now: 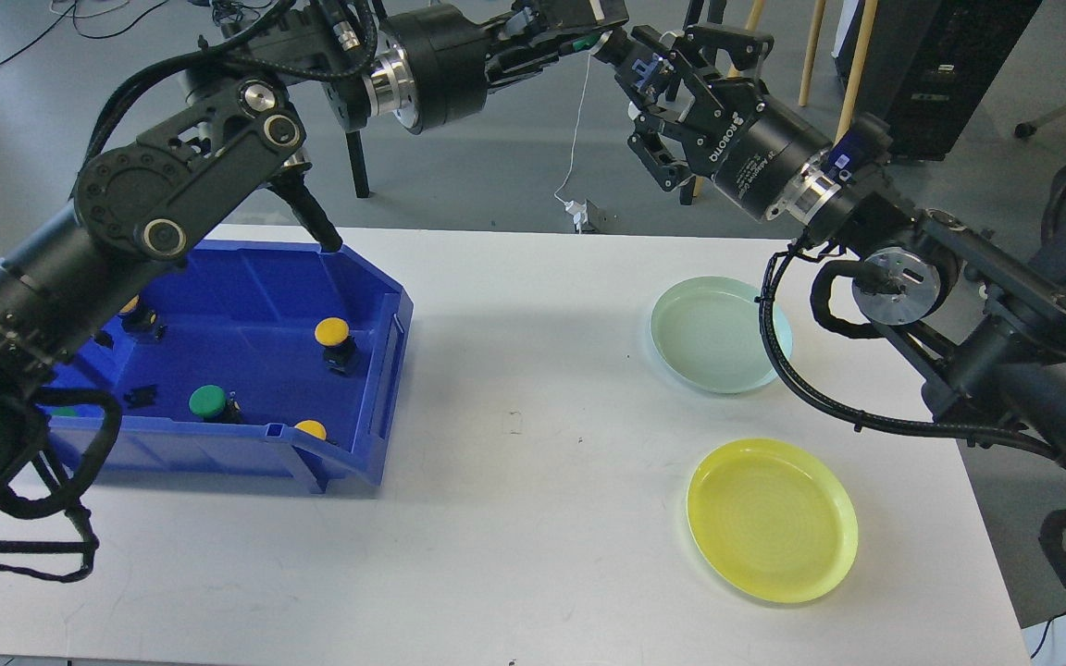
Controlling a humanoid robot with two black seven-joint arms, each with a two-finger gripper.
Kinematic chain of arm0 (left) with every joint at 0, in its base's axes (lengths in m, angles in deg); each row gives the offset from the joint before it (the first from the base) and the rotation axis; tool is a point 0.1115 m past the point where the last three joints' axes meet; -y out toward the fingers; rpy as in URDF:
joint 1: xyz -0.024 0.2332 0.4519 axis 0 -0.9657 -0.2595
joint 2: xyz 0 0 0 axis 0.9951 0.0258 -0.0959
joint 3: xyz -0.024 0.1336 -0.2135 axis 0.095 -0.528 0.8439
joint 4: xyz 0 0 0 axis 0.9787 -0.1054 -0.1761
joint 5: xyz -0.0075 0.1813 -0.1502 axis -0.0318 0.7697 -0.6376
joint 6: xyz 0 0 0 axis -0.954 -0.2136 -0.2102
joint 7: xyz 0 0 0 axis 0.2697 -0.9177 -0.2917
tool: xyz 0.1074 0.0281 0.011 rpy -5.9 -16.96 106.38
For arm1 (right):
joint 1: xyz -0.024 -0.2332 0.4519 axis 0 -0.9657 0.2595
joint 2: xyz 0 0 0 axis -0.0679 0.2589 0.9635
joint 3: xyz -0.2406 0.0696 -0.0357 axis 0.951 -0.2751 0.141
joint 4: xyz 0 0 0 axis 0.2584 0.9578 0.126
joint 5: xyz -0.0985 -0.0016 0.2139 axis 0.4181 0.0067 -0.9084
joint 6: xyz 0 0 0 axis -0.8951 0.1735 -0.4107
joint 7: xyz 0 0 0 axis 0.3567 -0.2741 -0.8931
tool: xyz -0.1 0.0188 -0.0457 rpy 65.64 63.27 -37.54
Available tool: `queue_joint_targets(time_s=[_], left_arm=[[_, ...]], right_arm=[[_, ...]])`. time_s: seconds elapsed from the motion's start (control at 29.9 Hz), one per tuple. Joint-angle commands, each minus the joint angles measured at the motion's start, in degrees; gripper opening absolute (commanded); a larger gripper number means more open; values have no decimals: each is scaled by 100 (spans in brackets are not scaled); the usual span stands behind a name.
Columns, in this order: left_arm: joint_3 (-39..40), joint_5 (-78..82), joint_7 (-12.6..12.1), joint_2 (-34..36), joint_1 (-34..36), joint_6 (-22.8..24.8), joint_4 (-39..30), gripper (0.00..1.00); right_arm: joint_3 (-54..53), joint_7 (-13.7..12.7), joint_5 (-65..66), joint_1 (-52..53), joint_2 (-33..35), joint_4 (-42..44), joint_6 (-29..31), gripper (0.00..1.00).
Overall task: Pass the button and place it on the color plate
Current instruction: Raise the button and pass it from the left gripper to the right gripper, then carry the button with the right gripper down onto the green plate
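1. Left hand (600,35): raised well above the far edge of the surface (514,518), fingers closed on a green button (581,43). Held high and pointed at the right hand, apparently so the button can be passed in mid-air.
2. Right hand (637,81): tip to tip with the left hand, fingers drawn in around the button's far end. Whether it has a firm grip cannot be told; the contact is dark and small.
3. Green button: only a sliver of green cap shows between the 2 hands; its body is partly hidden by fingers.
4. Pale green plate (720,335): on the surface beneath the right arm, nothing on it; judged the matching target for this button.
5. Yellow plate (772,520): nearer the robot, nothing on it.
6. Blue bin (376,370): on the left of the surface, holding the spare buttons, among them a yellow button (332,330) and another green button (208,400).
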Motion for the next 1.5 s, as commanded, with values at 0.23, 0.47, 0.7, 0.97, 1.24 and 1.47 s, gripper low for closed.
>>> queue_joint_targets(time_s=[0.23, 0.47, 0.7, 0.97, 1.24, 1.47], left_arm=[[-1, 8, 0, -3, -19, -181, 181, 92], [-62, 43, -96, 23, -10, -164, 357, 95], [-106, 52, -105, 576, -72, -102, 348, 96], [-27, 25, 70, 1297, -125, 64, 208, 96], [-27, 16, 185, 1640, -362, 109, -74, 96], [-10, 16, 229, 1746, -371, 144, -74, 96]], right_arm=[[-20, 2, -8, 2, 10, 9, 1, 25], [-204, -16, -43, -7, 141, 26, -8, 25], [-249, -42, -70, -331, 1090, 96, -8, 25], [374, -69, 44, -868, 1416, 702, 1, 26], [1429, -42, 44, -877, 846, 1932, -96, 26], [1878, -51, 44, -816, 117, 2855, -96, 31]])
